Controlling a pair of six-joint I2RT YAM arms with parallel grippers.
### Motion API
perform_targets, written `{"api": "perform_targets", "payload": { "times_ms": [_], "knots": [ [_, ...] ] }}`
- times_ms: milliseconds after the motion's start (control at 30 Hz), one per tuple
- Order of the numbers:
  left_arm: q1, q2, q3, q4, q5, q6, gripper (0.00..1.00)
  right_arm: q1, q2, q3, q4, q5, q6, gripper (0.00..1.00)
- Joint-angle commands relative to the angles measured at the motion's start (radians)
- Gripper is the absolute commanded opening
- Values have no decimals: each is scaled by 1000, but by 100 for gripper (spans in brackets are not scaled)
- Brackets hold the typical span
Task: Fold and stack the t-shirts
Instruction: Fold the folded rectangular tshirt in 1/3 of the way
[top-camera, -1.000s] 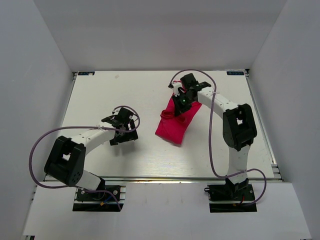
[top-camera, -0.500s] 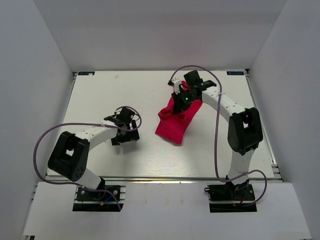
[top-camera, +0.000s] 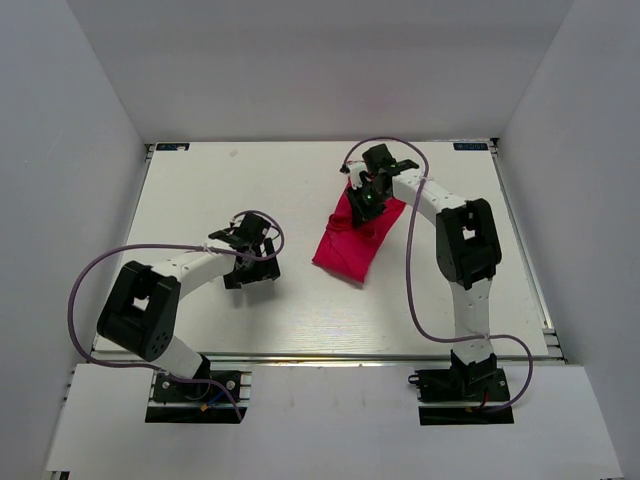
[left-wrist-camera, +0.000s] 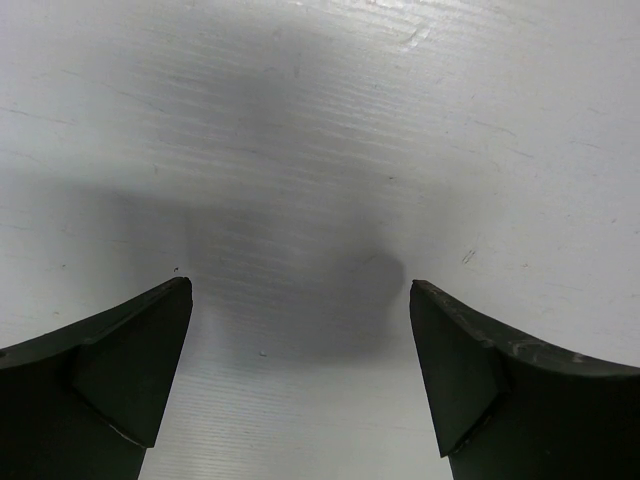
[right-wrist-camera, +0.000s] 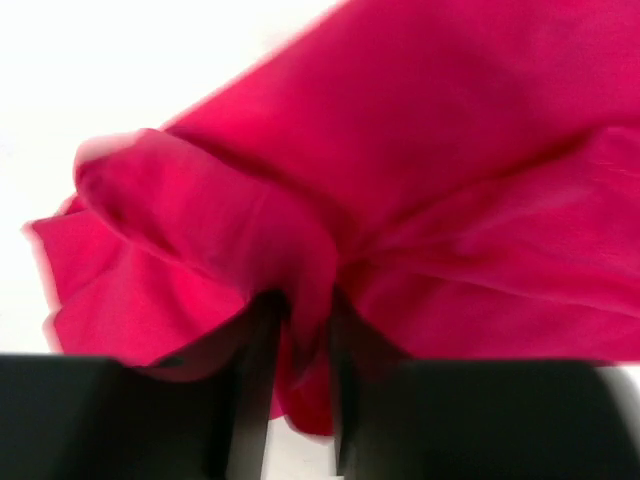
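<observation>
The crimson-pink t-shirt (top-camera: 352, 243) lies as a folded strip on the white table (top-camera: 200, 190), right of centre, its middle bunched up. My right gripper (top-camera: 366, 203) is opening on a bunched fold of the t-shirt (right-wrist-camera: 300, 330) at its middle, the cloth still between the two black fingers (right-wrist-camera: 250, 400). My left gripper (top-camera: 250, 272) is open and empty, low over bare table to the left of the t-shirt, its fingers (left-wrist-camera: 120, 370) wide apart. The white neck tag does not show.
White walls close the table in at the back and both sides. A purple cable (top-camera: 100, 270) loops from the left arm, and another cable (top-camera: 415, 300) hangs along the right arm. Bare white table (left-wrist-camera: 320, 150) lies under the left gripper.
The right gripper has shifted slightly down and left with the cloth, and the t-shirt's bunched middle has lowered and narrowed. The left arm has barely moved.
</observation>
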Motion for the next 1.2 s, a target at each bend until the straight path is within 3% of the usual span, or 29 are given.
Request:
{"api": "perform_targets", "payload": {
  "times_ms": [0, 33, 67, 133, 200, 333, 400, 533, 667, 867, 1000, 1167],
  "knots": [
    [3, -4, 37, 9, 3, 5, 100, -19, -2, 76, 24, 168, 42, 33],
    [3, -4, 37, 9, 3, 5, 100, -22, 1, 91, 31, 173, 36, 41],
    [3, -13, 37, 9, 3, 5, 100, -31, 3, 108, 33, 211, 32, 60],
    [3, -22, 37, 9, 3, 14, 100, -32, 5, 143, 36, 237, 33, 70],
    [3, -22, 46, 9, 13, 14, 100, -36, -6, 166, 36, 277, 33, 90],
    [3, -42, 46, 9, 23, 14, 100, -34, -74, 129, 51, 300, 42, 90],
    [3, -51, 37, 19, 33, 14, 100, -28, -138, 31, 71, 258, 44, 90],
    [3, -62, 17, 30, 42, 14, 100, -8, -251, -136, 158, -120, 62, 90],
    [3, -89, -5, 64, 42, 25, 100, 6, -344, -311, 306, -272, 102, 90],
    [-8, -102, -14, 93, 60, 56, 100, 7, -207, -268, 406, -480, 192, 90],
    [-8, -93, -14, 102, 69, 67, 100, -5, -120, -228, 464, -493, 249, 90],
    [-8, -73, -14, 170, 128, 100, 100, -35, -63, -247, 544, -385, 306, 90]
  ]
}}
